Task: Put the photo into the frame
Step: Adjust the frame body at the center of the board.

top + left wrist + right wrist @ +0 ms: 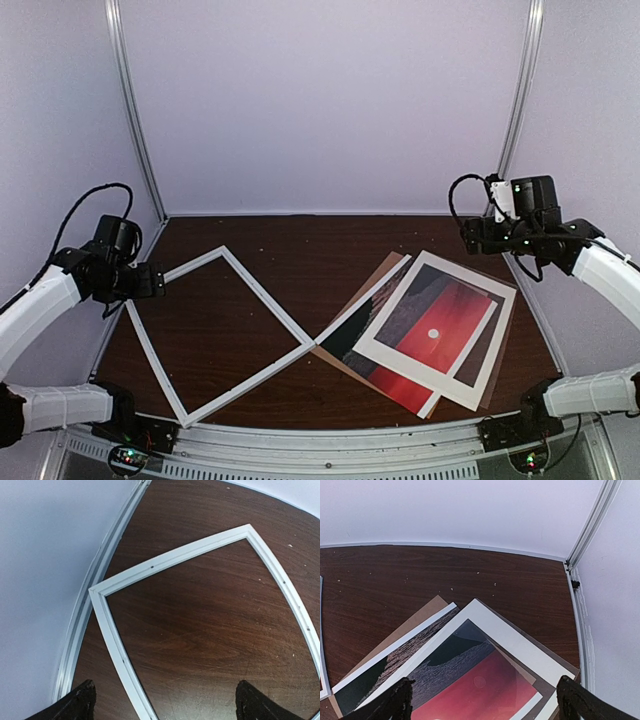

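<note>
Pincers both gape wide and hold nothing: the left pincer [152,281] hangs over the left corner of the frame [268,297], and the right pincer [478,236] hangs above the far right of the table [300,235].

The frame lies flat on the left half, turned like a diamond. Its right corner is just beside the stack.

The photo [398,380] is on the right half, on a brown board [390,262] and largely covered by a white mat [468,280]. Only its near and left margins stick out past the mat.

The step in hand looks like the first pick. The mat likely has to come off before the print can slide free. A pinch on the exposed near-left margin, with the fingers kept shallow, should spare the paper a crease. The print should then be carried flat and low to the frame, and the left pincer could hold a rail so the frame does not skid.
</note>
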Available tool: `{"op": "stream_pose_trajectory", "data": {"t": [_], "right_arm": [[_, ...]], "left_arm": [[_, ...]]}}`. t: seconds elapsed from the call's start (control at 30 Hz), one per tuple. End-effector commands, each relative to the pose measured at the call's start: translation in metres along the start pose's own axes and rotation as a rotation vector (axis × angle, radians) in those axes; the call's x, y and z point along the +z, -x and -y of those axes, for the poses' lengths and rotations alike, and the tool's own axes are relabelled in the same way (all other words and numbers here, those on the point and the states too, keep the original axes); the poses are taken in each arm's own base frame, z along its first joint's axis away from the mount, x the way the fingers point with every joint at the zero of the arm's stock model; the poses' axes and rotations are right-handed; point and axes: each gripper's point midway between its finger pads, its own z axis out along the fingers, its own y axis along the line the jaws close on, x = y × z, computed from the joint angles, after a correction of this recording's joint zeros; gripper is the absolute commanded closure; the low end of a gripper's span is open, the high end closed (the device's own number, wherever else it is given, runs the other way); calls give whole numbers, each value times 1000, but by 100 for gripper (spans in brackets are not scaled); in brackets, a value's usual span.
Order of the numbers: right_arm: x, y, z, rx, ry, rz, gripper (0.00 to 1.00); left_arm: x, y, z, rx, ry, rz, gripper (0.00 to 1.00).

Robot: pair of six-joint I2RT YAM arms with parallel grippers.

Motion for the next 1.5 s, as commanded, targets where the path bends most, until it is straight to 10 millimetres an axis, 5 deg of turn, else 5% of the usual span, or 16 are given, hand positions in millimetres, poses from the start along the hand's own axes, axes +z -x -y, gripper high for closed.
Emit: {"op": "stream_pose_trajectory", "data": {"t": [0.0,0.23,0.43,0.67,1.13,1.47], "right_arm": [[3,4,-7,24,36,-9,0],[9,0,-18,45,92,-27,0],[11,-4,-27,60,142,-45,0],[13,-6,-31,69,161,-51,0],[16,-9,-30,70,154,-67,0],[16,-9,-29,70,144,-79,0]], "left_arm": [[19,-27,-9,-165,2,-144,2],[59,-86,-13,-311,48,-302,3],[74,-115,-25,-349,103,-348,10],[84,-133,-37,-360,148,-370,32],[97,-108,-37,-255,161,-351,62],[120,-65,-27,-117,156,-334,77]]}}
